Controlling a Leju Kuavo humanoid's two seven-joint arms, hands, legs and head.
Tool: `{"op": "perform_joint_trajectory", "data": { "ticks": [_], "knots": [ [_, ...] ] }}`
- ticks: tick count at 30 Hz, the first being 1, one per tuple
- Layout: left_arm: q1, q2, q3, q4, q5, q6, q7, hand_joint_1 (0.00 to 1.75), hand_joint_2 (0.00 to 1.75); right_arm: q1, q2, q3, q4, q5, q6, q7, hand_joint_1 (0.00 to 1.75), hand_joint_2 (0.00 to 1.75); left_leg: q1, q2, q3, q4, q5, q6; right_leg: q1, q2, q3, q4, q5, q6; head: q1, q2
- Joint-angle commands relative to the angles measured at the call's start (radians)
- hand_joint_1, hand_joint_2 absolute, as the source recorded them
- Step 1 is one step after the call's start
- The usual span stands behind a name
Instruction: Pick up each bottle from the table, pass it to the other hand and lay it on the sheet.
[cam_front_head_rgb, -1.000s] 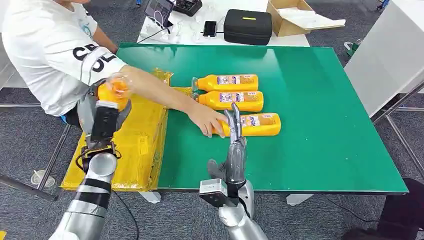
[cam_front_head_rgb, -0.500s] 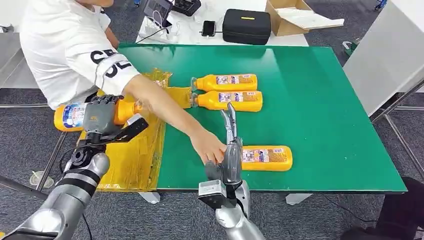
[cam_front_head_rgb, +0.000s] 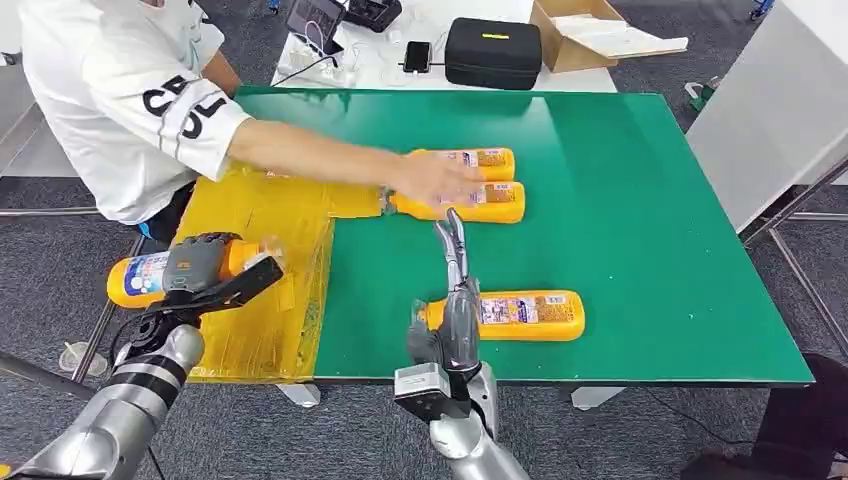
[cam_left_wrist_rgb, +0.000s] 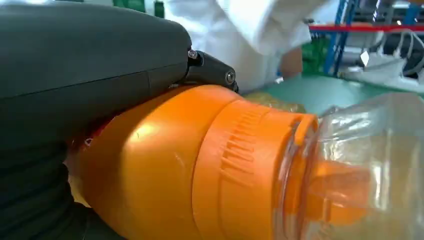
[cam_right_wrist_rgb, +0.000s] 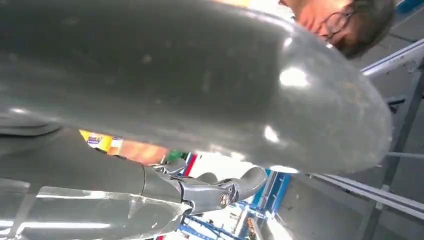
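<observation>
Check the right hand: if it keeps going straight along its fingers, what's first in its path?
Hard to say if anything is; in the image its path runs across the bottles and the person's hand. The right hand is open, fingers pointing up the table across the near bottle. Height above the table is unclear, so it might pass over.

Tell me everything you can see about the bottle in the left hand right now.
The held bottle is orange plastic with a blue, white and red label near its base. The left wrist view shows a ribbed orange collar and a clear cap over an orange spout. It lies roughly level, base pointing to the robot's left and cap toward the table. The left hand grips it around the middle, above the near left part of the yellow sheet. Nothing else visibly touches it.
</observation>
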Motion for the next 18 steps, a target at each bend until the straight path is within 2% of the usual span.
{"op": "perform_joint_trajectory", "data": {
  "ticks": [1,5,17,18],
  "knots": [
    [-0.022,-0.004,-0.007,0.103,-0.011,-0.087,-0.051,1.75,1.75,-0.039,-0.022,0.018,0.086,-0.009,0.014,0.001,0.00,0.00,0.000,0.002,0.004,-0.001,-0.001,0.001,0.001,0.001,0.004,-0.002,0.000,-0.001,0.000,0.000],
    [-0.025,0.001,-0.046,0.112,-0.025,-0.153,-0.086,1.75,1.75,-0.047,-0.020,0.020,0.110,-0.012,0.029,0.001,0.00,0.00,0.000,0.001,0.003,0.000,-0.001,0.001,0.001,0.000,0.003,-0.001,0.000,-0.001,0.000,0.000],
    [-0.022,-0.001,-0.047,0.112,-0.025,-0.150,-0.086,1.75,1.75,-0.047,-0.020,0.019,0.111,-0.012,0.028,0.001,0.00,0.00,0.000,0.002,0.006,-0.001,-0.001,0.001,0.001,0.000,0.006,-0.002,0.000,-0.002,0.000,0.000],
    [-0.019,-0.001,-0.055,0.109,-0.024,-0.167,-0.100,1.75,1.75,-0.048,-0.019,0.018,0.114,-0.013,0.032,0.001,0.00,0.00,0.000,0.001,0.003,-0.001,0.000,0.001,0.001,0.000,0.003,-0.001,0.000,-0.001,0.000,0.000]
  ]
}}
